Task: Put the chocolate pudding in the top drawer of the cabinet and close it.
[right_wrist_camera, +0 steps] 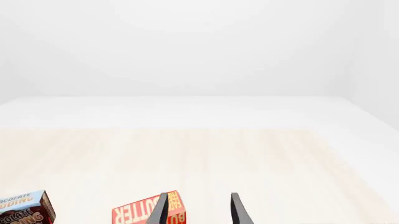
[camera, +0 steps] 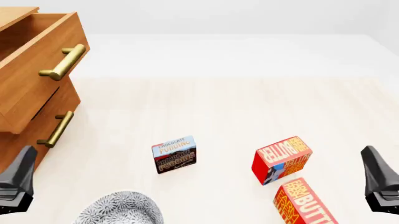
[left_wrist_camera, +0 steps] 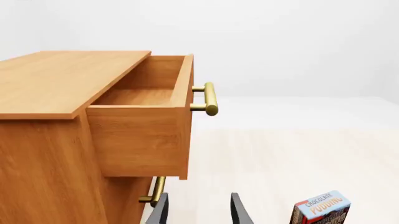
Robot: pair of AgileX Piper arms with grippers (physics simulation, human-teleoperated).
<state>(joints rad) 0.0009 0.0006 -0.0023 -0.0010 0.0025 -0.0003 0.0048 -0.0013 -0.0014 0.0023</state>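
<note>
The chocolate pudding (camera: 174, 154) sits on the table (camera: 218, 107), near side, a bit left of centre, w/ nothing touching it. It's a small flat box, light-blue top, dark brown lower half. I judge it light and stiff, cardboard faces prob a bit slick, so I'd pinch it across the two narrow sides, not the broad printed face, and squeeze gently.

To its right, well apart, is a butter box (camera: 281, 159), w/ a second butter box (camera: 305, 203) just nearer and right of that. A speckled bowl (camera: 121, 210) lies near-left of the pudding.

Far left stands the cabinet (camera: 12, 140). Its top drawer (left_wrist_camera: 146, 116) is pulled out, inside looks empty, brass handle (camera: 64, 61) sticking out toward the right.

Left gripper (left_wrist_camera: 198, 210) is near-left, by the cabinet's lower drawer handle (camera: 55, 129); fingers spread wide, nothing between them. Right gripper (right_wrist_camera: 199, 210) is at the near-right edge, also wide and empty, w/ the butter boxes off to its left. Neither is on the pudding yet; the left one looks closer.
</note>
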